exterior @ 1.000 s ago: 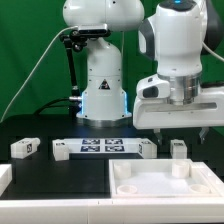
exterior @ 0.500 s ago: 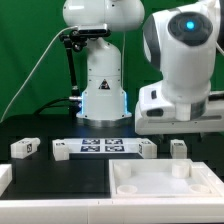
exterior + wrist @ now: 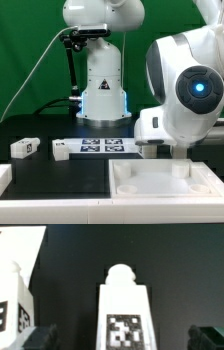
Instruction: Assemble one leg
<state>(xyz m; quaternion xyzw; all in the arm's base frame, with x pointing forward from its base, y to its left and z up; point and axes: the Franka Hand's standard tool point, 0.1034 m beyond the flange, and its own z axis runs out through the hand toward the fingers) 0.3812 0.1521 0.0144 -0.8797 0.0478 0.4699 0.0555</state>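
Fingertips (image 3: pixel 40 338) of the end effector (image 3: pixel 122 338), dark and blunt, stand apart with the leg (image 3: pixel 124 303) between them. A strip of black bench (image 3: pixel 75 258) shows on each side, so nothing is clamped. The leg is a smooth white squared post with a rounded peg (image 3: pixel 120 272) at its far end. A black-and-white square tag (image 3: pixel 124 330) sits on the face toward the wrist camera. Just beside it is another white tagged block (image 3: pixel 14 303). From across the room, the glossy white arm (image 3: pixel 190 90) hangs low at the exterior view's right, just behind the far rim of the matte white tray (image 3: pixel 140 190), and its bulk partly hides the leg there. The marker board (image 3: pixel 100 146) lies flat near the middle.
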